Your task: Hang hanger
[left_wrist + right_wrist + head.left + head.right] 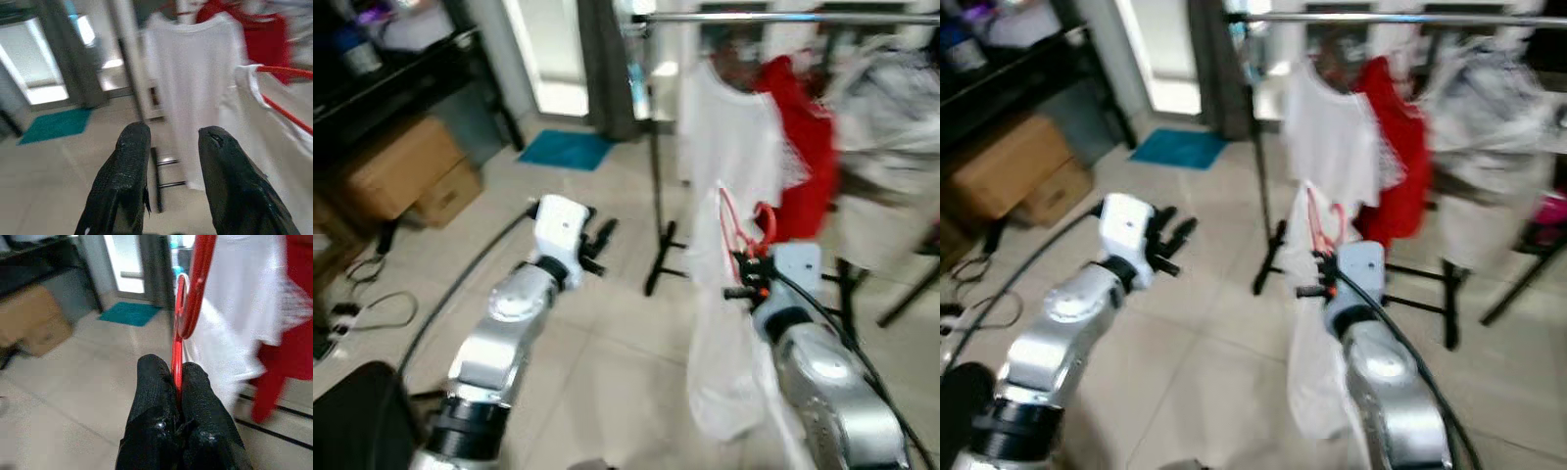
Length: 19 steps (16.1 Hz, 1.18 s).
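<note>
1. A red hanger carrying a white shirt is pinched between the closed fingers of the right gripper, below the rail.
2. The left gripper is held apart, empty.
3. The hook could miss the rail, or be snagged by hung clothes.

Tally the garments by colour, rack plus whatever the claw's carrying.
White on the rack: 1, a shirt
Red on the rack: 1, a garment
White on the red hanger pinched in the right claw: 1
Blurred pale clothes at the right: uncounted
Total: 3
</note>
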{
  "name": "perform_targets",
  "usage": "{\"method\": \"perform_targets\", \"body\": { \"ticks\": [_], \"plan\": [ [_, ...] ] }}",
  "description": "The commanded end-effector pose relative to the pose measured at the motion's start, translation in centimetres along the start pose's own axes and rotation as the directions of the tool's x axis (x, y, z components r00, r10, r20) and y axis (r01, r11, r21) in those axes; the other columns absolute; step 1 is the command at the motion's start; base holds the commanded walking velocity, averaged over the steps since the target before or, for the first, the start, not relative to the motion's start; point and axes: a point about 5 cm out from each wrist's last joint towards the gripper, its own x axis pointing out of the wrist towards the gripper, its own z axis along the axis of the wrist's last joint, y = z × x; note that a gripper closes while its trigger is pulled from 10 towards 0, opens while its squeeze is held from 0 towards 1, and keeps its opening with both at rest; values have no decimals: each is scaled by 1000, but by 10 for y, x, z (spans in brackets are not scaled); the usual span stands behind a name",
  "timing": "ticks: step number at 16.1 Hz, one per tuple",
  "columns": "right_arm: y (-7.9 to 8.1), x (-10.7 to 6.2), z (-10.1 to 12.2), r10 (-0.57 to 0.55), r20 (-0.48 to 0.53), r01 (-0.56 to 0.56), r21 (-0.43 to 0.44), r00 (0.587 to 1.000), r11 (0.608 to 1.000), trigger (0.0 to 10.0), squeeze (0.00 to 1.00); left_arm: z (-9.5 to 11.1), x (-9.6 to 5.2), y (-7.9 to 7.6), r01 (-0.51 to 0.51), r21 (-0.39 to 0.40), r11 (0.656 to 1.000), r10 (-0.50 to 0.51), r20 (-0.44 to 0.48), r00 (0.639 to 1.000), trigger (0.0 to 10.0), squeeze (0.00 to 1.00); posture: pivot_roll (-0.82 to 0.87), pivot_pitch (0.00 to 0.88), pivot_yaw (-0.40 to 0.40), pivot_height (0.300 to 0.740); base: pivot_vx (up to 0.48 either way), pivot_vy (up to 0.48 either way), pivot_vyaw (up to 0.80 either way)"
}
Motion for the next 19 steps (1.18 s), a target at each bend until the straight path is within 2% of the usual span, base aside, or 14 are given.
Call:
{"method": "perform_targets", "body": {
  "ticks": [1,3,8,12,19],
  "plan": [
    [1,-2,10,32,45,-32,-12,998,999,10000,0,1,0,0,-4,4,1000,4,0,1000,10000,0,-26,45,130,740,356,0,0],
    [-5,-4,7,27,30,-26,-26,999,999,10000,0,1,-2,-3,14,21,1000,-14,-5,1000,10000,0,-19,47,122,740,356,0,0],
    [2,-3,4,64,12,-63,-24,998,998,10000,0,-2,-6,-5,15,13,1000,-15,-10,1000,10000,0,0,33,115,740,355,0,0],
    [6,3,6,71,25,-70,-12,997,997,10000,0,2,-5,1,-4,25,1000,4,0,1000,10000,0,12,16,102,740,355,0,0],
    [0,7,10,22,45,-21,-21,999,1000,10000,0,-3,-7,1,2,33,999,-1,-12,1000,10000,0,5,0,111,740,356,0,0]
  ]
}}
